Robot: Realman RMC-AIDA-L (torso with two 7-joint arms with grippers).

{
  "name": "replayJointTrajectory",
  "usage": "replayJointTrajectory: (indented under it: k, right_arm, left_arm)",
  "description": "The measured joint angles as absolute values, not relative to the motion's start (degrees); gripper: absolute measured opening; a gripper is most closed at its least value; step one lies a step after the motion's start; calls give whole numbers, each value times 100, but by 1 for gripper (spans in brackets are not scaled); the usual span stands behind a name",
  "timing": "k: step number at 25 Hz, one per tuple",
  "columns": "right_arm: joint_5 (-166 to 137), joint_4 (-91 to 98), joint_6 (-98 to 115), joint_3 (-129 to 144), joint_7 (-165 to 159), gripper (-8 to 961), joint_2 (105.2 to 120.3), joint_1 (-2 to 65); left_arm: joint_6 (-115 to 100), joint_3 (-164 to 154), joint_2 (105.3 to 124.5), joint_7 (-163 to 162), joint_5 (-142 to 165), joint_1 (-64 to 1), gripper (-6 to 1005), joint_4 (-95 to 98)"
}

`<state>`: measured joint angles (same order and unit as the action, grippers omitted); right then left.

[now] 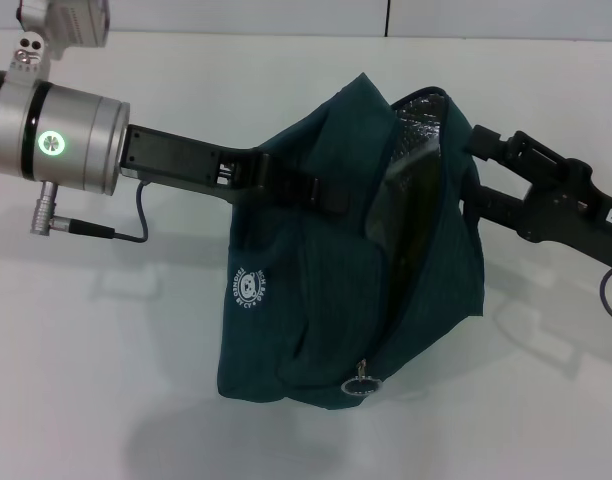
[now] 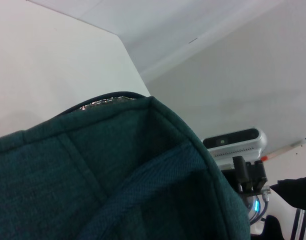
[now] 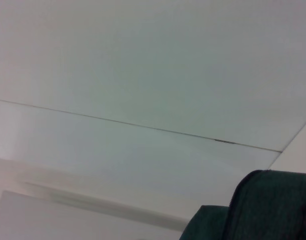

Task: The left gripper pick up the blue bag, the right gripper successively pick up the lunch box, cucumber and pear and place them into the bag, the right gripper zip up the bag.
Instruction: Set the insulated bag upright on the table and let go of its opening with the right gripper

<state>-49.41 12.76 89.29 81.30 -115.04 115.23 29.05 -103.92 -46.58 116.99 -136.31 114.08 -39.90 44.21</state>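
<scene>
Blue bag hangs above the tabletop, left end effector gripping its fabric. Right end effector at bag's mouth, open, not gripping. Zipper still open; contents mostly hidden; zipping remains.

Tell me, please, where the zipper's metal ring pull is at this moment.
In the head view, the ring pull hangs at the lower end of the blue bag, near its bottom edge, below and to the robot's right of the white round logo.

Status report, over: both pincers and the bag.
Left pincer at the blue bag, bag raised off the table. Right pincer at the bag's far edge by the open mouth. Zipper pull hangs low. Contents unseen, nothing in the way.
</scene>
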Motion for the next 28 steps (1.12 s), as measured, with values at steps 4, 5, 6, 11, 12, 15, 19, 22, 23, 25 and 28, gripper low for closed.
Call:
replayJointTrajectory:
  k: [4,5,6,11,12,15,19,22,23,25,28]
  right_arm:
    - [-4955,1276,8929,8130,-11499,869,11469,2888]
    - [-4963,1276,8920,8130,-11499,842,11453,2883]
    - [-4969,1275,8900,8130,-11498,815,11438,2875]
    - [-4978,1269,8832,8130,-11493,679,11428,2849]
    - [-4978,1266,8828,8130,-11491,651,11431,2853]
    - [-4981,1253,8791,8130,-11488,565,11441,2874]
    - [-4983,1253,8748,8130,-11487,437,11447,2880]
    - [-4984,1259,8727,8130,-11486,310,11447,2887]
    - [-4984,1264,8714,8130,-11487,268,11447,2888]
    - [-4984,1267,8690,8130,-11487,213,11446,2889]
    - [-4983,1269,8668,8130,-11481,131,11447,2891]
  left_arm:
    - [-10401,-4658,11698,-13631,11410,-3990,41,4421]
    - [-10404,-4659,11698,-13627,11410,-3990,41,4421]
    - [-10405,-4659,11698,-13623,11411,-3990,41,4421]
    - [-10414,-4714,11698,-13618,11413,-3991,41,4421]
    - [-10415,-4729,11698,-13618,11414,-3991,41,4421]
    - [-10419,-4736,11701,-13614,11417,-3991,41,4421]
    - [-10426,-4738,11704,-13595,11417,-3991,41,4421]
    - [-10432,-4738,11706,-13583,11417,-3991,41,4421]
    - [-10432,-4738,11707,-13581,11417,-3990,41,4421]
    - [-10433,-4738,11707,-13573,11417,-3990,41,4421]
    - [-10434,-4738,11707,-13570,11417,-3990,41,4421]
